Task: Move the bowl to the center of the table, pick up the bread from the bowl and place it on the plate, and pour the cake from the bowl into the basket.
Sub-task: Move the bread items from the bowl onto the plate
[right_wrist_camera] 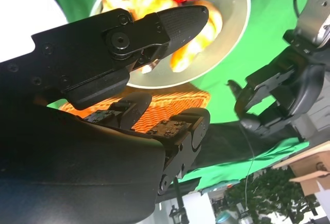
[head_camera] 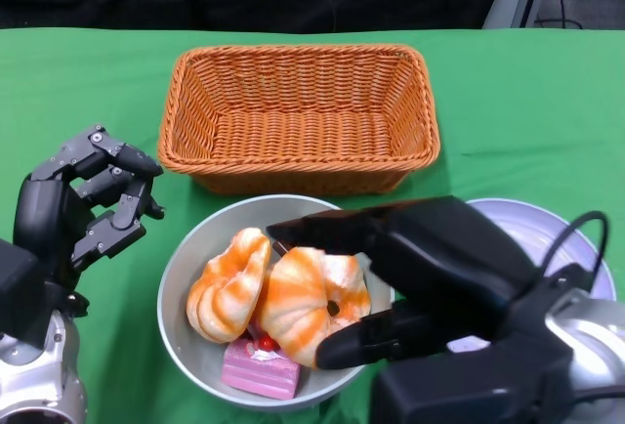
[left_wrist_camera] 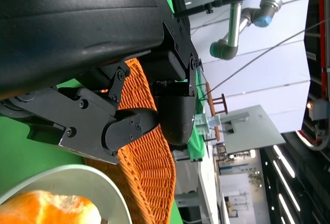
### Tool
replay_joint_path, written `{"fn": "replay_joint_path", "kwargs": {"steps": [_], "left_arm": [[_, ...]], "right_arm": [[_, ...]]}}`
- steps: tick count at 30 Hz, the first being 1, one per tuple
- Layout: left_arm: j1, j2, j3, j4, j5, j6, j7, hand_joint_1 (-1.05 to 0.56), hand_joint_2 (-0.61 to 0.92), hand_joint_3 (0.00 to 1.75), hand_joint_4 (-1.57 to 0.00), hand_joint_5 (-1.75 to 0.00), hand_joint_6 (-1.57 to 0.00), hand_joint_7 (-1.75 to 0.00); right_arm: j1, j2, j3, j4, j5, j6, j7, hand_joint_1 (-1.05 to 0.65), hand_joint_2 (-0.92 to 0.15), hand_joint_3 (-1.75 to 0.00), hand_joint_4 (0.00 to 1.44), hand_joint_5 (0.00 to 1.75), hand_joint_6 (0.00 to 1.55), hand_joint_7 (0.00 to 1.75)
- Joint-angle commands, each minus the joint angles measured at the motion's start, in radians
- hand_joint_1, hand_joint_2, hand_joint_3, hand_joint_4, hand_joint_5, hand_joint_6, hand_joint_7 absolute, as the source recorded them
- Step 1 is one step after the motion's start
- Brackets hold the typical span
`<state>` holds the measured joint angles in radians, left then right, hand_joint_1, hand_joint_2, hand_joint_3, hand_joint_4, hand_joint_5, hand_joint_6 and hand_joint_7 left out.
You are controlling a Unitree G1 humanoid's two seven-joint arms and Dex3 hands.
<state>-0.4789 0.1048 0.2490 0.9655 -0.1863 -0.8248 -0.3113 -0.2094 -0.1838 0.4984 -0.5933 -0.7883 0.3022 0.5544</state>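
Note:
A grey bowl (head_camera: pixel 182 270) stands in front of the wicker basket (head_camera: pixel 303 116). It holds two orange-striped breads and a pink cake (head_camera: pixel 260 367). My right hand (head_camera: pixel 420 277) reaches in from the right and is open above the right-hand bread (head_camera: pixel 305 299), finger and thumb apart. The other bread (head_camera: pixel 228 285) lies to its left, untouched. In the right wrist view a finger crosses the bowl (right_wrist_camera: pixel 232 33) above the bread (right_wrist_camera: pixel 209 25). My left hand (head_camera: pixel 88 204) hovers left of the bowl, fingers loosely bent, holding nothing.
A pale plate (head_camera: pixel 537 233) lies to the right of the bowl, partly hidden by my right arm. The empty basket (left_wrist_camera: pixel 149 167) sits close behind the bowl's rim (left_wrist_camera: pixel 103 182). Green cloth covers the table.

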Motion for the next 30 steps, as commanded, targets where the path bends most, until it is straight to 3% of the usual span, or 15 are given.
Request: {"fn": "replay_joint_path", "kwargs": {"steps": [1, 11, 18, 30], "left_arm": [[-0.007, 0.022, -0.005, 0.005, 0.04, -0.02, 0.058, -0.14, 0.78, 0.71, -0.78, -1.65, -0.76, -1.26], [0.0, 0.01, -0.006, -0.023, 0.038, -0.014, 0.085, -0.13, 0.78, 0.72, -0.74, -1.71, -0.74, -1.3], [-0.003, 0.009, -0.004, -0.021, 0.035, -0.018, 0.09, -0.13, 0.77, 0.75, -0.76, -1.7, -0.74, -1.33], [-0.003, 0.009, -0.012, -0.011, 0.03, -0.027, 0.078, -0.13, 0.75, 0.77, -0.75, -1.71, -0.74, -1.32]], "right_arm": [[-0.043, 0.001, 0.026, 0.063, -0.034, -0.014, -0.005, -0.93, -0.92, -0.17, 0.54, 0.13, 0.45, 0.0], [-0.116, -0.01, 0.119, 0.228, -0.207, -0.05, 0.008, -1.0, -0.92, -0.24, 0.44, 0.03, 0.43, 0.0], [-0.134, -0.022, 0.132, 0.294, -0.247, -0.095, 0.012, -1.01, -0.92, -0.26, 0.38, 0.0, 0.44, 0.01], [-0.11, -0.037, 0.147, 0.324, -0.327, -0.176, -0.074, -1.05, -0.92, -0.26, 0.29, 0.0, 0.39, 0.0]]}}
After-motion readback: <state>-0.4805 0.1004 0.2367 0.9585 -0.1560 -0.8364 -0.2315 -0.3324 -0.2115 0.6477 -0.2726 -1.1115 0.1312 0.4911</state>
